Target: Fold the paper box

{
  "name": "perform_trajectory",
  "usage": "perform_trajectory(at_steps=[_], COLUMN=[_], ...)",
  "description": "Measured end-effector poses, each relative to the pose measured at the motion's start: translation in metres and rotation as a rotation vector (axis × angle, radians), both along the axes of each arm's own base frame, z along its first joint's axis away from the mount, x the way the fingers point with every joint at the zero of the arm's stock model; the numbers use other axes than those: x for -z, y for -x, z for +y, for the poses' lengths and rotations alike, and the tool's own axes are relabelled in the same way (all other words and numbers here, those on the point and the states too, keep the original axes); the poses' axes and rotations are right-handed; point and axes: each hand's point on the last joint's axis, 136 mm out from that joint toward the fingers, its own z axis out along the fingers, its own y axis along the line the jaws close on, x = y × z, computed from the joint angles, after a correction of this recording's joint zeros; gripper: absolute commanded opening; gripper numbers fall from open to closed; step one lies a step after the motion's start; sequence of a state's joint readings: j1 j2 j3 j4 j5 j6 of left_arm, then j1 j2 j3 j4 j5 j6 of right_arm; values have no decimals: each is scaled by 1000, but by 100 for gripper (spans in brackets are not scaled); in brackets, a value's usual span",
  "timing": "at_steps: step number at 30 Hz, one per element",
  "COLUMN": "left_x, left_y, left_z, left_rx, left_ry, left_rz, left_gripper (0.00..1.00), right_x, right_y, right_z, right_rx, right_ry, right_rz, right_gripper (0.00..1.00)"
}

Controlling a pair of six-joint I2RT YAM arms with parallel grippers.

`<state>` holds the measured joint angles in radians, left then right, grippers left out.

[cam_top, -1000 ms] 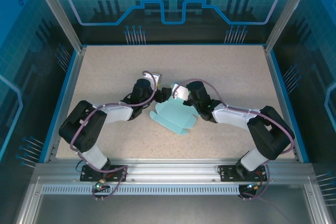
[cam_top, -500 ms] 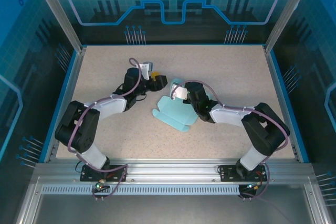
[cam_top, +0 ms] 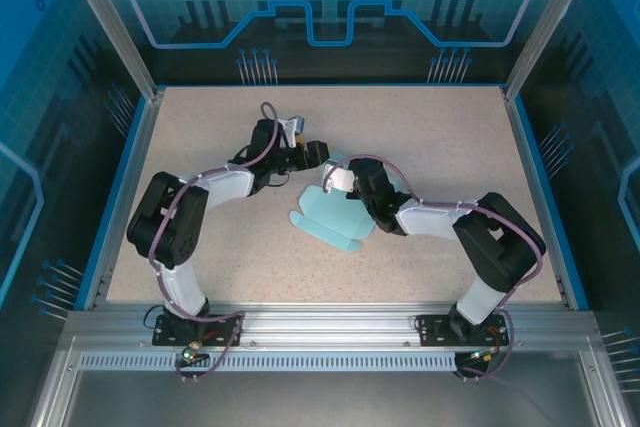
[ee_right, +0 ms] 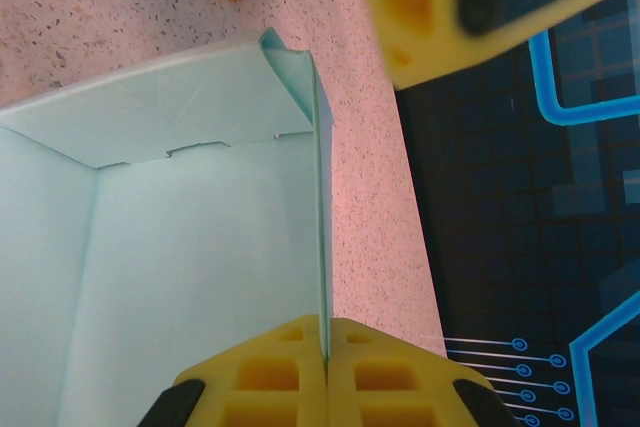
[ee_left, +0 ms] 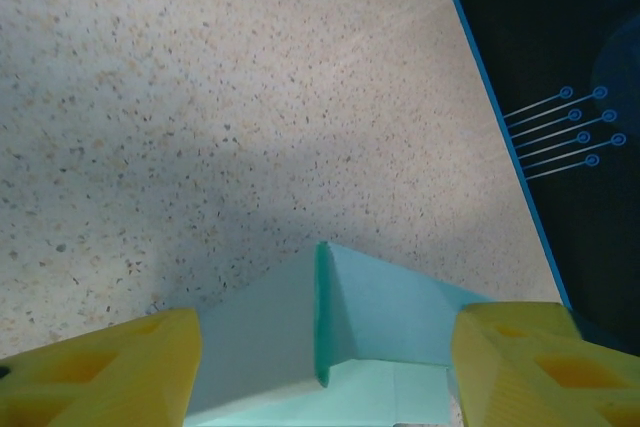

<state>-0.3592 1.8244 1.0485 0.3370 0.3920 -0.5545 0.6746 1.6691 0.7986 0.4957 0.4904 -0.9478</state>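
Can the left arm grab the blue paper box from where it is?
Probably yes: the left gripper is open, the box has its raised corner right between the fingers, and nothing looks in the way.

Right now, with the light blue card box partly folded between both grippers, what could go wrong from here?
The right gripper is shut on only the thin edge of an upright wall of the light blue card paper box; a tug could tear it or slip off.
The left gripper stands open astride the raised corner; closing there might crush the fold.
The flat flaps lie loose on the speckled beige table, so the box may slide.
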Motion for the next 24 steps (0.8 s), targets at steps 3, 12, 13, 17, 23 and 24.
perform_trajectory(at_steps=[3,12,13,17,23,24], left_x=[10,15,15,13,13,13], left_y=[2,-2,-2,-2,-2,-1], left_z=[-3,-12,-13,-15,-16,-16], left_rx=[13,34,36,38,39,37], left_ry=[4,52,56,74,86,90], left_rz=[34,60,60,65,61,60], left_gripper=[65,53,51,45,37,36], right_x=[0,1,1,1,1,2], right_y=[0,0,0,0,0,0], right_z=[1,0,0,0,-1,-1], right_rx=[-1,7,8,9,11,10], right_ry=[-1,8,8,10,14,18], right_rz=[-1,-6,-5,-6,-9,-9], right_gripper=[0,0,0,0,0,0])
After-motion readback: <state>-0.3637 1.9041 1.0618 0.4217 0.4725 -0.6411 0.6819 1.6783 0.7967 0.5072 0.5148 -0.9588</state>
